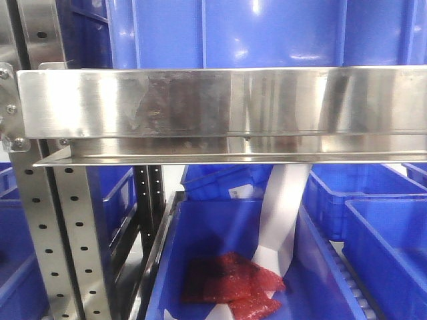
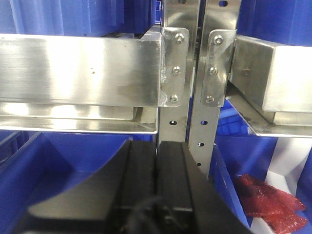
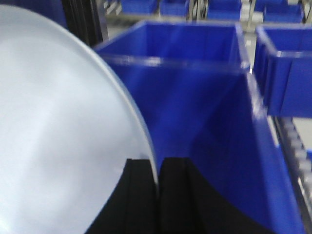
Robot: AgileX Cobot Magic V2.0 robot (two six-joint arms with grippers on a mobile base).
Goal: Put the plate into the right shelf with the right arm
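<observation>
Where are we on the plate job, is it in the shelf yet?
Done: the right gripper is shut on the plate by its rim. In hand: it hangs above an open blue bin of the right shelf. Left: lowering the plate in and releasing. The left gripper is shut and empty.

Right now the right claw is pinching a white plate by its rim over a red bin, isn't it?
Not quite: the bin is blue, not red. The right wrist view shows the right claw pinching the white plate by its rim, with the blue bin beyond it.
</observation>
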